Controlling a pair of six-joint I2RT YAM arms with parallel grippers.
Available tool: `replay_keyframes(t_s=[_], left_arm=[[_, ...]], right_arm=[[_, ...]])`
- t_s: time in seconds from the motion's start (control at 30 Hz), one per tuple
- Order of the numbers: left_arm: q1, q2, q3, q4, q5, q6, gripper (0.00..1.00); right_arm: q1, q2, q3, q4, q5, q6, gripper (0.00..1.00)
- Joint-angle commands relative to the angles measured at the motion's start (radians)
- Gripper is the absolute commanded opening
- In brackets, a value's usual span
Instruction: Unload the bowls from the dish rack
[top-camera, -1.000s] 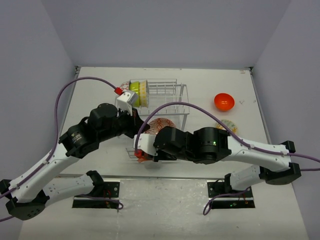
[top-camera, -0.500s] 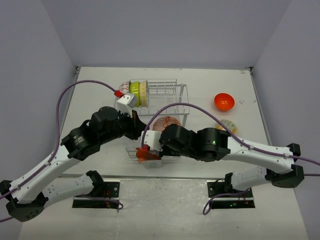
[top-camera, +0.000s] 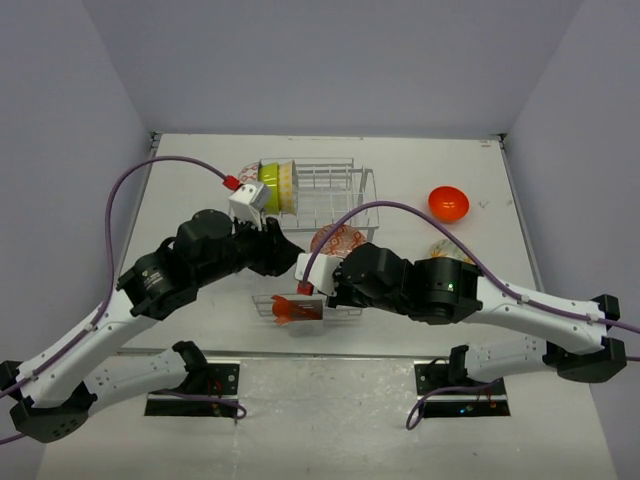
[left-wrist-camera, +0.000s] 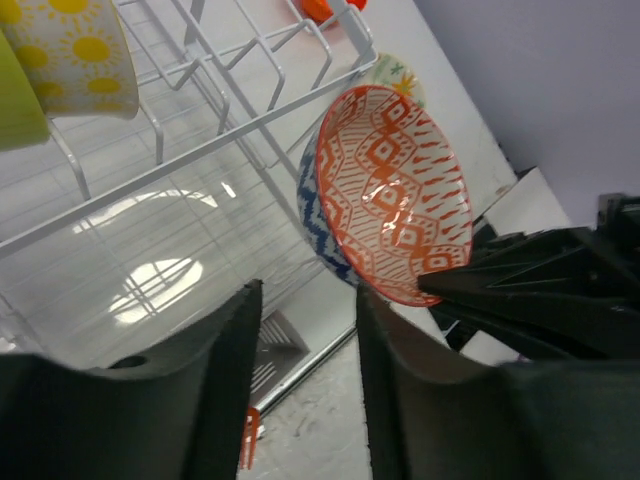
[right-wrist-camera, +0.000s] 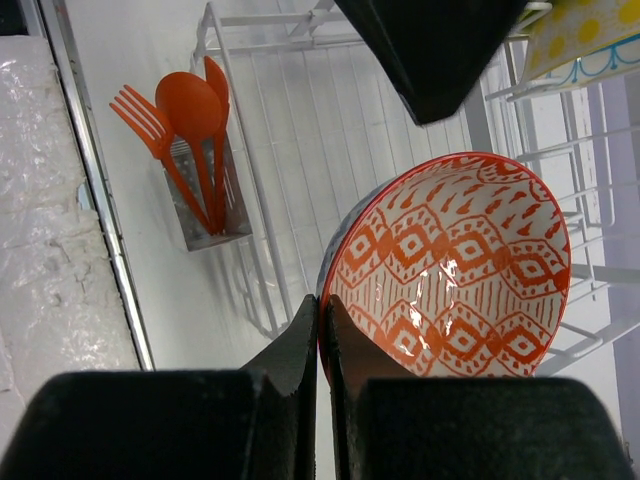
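The red-patterned bowl (right-wrist-camera: 450, 270) is seen tipped up on edge, its hollow turned toward the right wrist camera. Its lower rim is pinched tight by the right gripper (right-wrist-camera: 322, 325), at the front edge of the dish rack (top-camera: 335, 185). The left gripper (left-wrist-camera: 307, 300) is spread apart with nothing grasped, and the bowl sits just beyond its fingertips.
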Motion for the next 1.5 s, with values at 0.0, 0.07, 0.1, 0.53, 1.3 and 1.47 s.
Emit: replay_keyframes(t_s=[0.0, 0.07, 0.1, 0.53, 1.3, 1.47], left_arm=[[-0.002, -0.015, 0.079, 0.030, 0.010, -0.032, 0.49], [-0.002, 0.005, 0.105, 0.030, 0.006, -0.033, 0.72], [-0.003, 0.024, 0.114, 0.014, 0.002, -0.027, 0.96], [-0.009, 0.254, 0.171, -0.080, -0.005, 0.031, 0.67], [-0.012, 0.075, 0.318, -0.207, -0.246, 0.036, 0.00], [-0.012, -0.028, 0.413, -0.301, -0.401, 0.005, 0.00]], right_arm=[[0.001, -0.010, 0.023, 0.050, 0.017, -0.030, 0.00], [0.000, 0.003, 0.046, 0.035, 0.019, -0.029, 0.00], [0.001, 0.023, 0.056, 0.024, 0.019, -0.029, 0.00], [0.041, 0.138, 0.241, -0.070, 0.043, -0.039, 0.00], [0.052, -0.090, 0.095, 0.077, 0.065, 0.040, 0.99], [0.052, -0.364, 0.005, 0.226, -0.078, 0.120, 0.99]])
